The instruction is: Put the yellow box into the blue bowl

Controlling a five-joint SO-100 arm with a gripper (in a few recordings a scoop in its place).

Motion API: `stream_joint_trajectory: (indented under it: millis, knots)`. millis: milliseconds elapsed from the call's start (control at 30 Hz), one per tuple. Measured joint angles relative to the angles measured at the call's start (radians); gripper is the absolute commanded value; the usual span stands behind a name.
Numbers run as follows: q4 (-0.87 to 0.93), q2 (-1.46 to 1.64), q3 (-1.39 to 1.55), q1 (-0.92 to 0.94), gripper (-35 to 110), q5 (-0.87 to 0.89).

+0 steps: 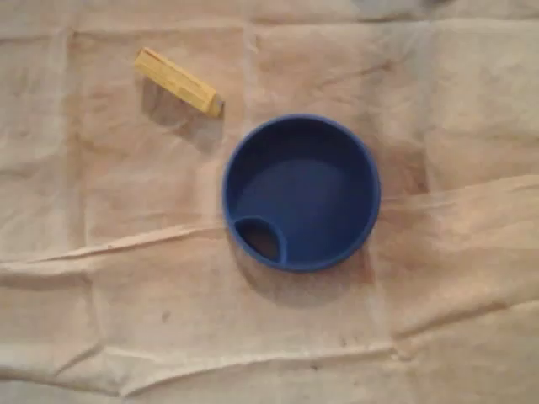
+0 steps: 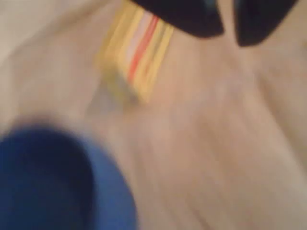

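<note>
Dark fingers point(image 2: 187, 14) of the gripper point(image 2: 229, 34) stand apart at the top of the blurred wrist view, bare cloth showing in the gap and nothing pinched between them. Just beside the left fingertip, down and to the left, lies the yellow box point(image 2: 136, 52). It is a slim carton with red and pale stripes along its length, and its long axis slants from upper right to lower left in that view. The coming grasp likely turns on this offset: the jaws would need to shift left over the box and line up across its narrow width, not along its length.

Seen from overhead, the yellow box point(image 1: 178, 82) rests flat toward the upper left corner of the worktop. It is angled from upper left to lower right, and its lower end points at the bowl without touching it. The blue bowl point(image 1: 301, 192) sits near the worktop's centre, round, smooth-walled and empty, with a small pocket point(image 1: 259, 238) moulded into its lower left rim. In the wrist view the blue bowl point(image 2: 53, 182) looms at the lower left corner. A creased, pale beige cloth point(image 1: 455, 320) covers the worktop to every edge, its folds running mostly crosswise.
</note>
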Motion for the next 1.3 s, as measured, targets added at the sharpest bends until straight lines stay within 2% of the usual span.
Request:
stream_joint_trajectory:
  millis: [400,667,1300]
  knots:
    - [0.000,-0.410,-0.359,0.275,0,-0.199]
    - [0.000,-0.571,-0.528,0.385,0,-0.295]
    - [0.002,-0.946,-0.948,0.391,0,-0.337]
